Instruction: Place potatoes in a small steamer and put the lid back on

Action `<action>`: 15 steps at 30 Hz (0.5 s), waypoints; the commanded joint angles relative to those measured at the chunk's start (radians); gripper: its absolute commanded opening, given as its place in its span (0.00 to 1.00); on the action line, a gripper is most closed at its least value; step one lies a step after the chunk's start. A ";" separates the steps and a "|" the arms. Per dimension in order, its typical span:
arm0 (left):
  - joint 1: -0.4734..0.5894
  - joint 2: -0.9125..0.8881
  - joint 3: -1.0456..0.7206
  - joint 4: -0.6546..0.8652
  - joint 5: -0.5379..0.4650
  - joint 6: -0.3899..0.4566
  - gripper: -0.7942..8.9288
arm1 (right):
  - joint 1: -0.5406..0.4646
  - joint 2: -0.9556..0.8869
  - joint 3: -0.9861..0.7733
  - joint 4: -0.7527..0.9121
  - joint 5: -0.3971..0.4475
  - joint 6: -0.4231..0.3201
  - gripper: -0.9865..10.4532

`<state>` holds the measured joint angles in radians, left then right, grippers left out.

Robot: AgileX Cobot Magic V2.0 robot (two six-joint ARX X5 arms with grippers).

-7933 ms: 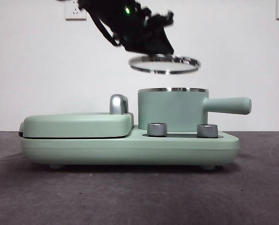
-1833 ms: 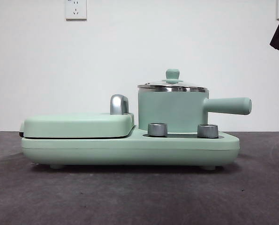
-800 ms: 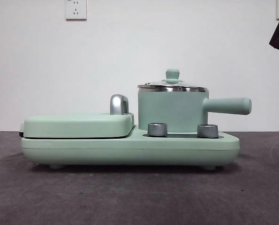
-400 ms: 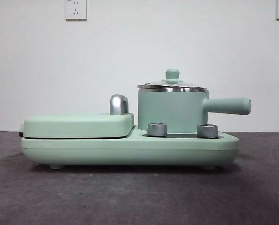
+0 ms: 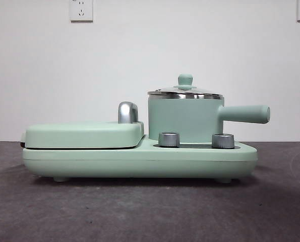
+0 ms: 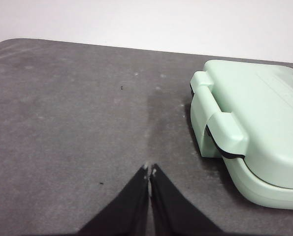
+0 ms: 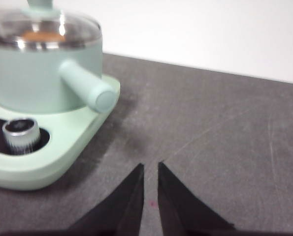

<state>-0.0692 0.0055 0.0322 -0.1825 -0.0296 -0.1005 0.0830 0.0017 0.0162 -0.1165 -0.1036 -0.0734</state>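
The small steamer (image 5: 185, 121) stands on the right half of a mint-green cooker base (image 5: 139, 162), its handle pointing right. The lid (image 5: 185, 92) rests level on its steel rim. In the right wrist view, an orange patch of the potatoes (image 7: 40, 35) shows through the glass of the lid (image 7: 62, 24) on the steamer (image 7: 33, 78). My right gripper (image 7: 150, 165) hovers over bare table to the side of the handle, its jaws together with a thin slit. My left gripper (image 6: 149, 170) is shut over bare table beside the griddle end. Neither arm shows in the front view.
A flat griddle cover (image 5: 84, 133) lies shut on the base's left half, also in the left wrist view (image 6: 254, 118). Two steel knobs (image 5: 169, 139) (image 5: 223, 140) sit on the base before the pot, and a steel latch (image 5: 128, 112) rises behind the cover. Dark table surrounds the cooker.
Long before, a gripper held the lid above the pot; the lid now sits on it. The black arm tip at the top right corner has left the front view.
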 commanded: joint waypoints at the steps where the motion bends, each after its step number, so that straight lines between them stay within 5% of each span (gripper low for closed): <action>1: 0.002 -0.002 -0.019 -0.004 -0.004 -0.006 0.09 | -0.004 0.002 -0.005 0.016 0.001 0.015 0.12; 15: 0.002 -0.002 -0.019 -0.005 -0.004 -0.006 0.09 | -0.003 0.002 -0.004 0.018 0.000 0.033 0.12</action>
<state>-0.0692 0.0055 0.0322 -0.1825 -0.0299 -0.1005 0.0784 0.0025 0.0162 -0.1135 -0.1043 -0.0528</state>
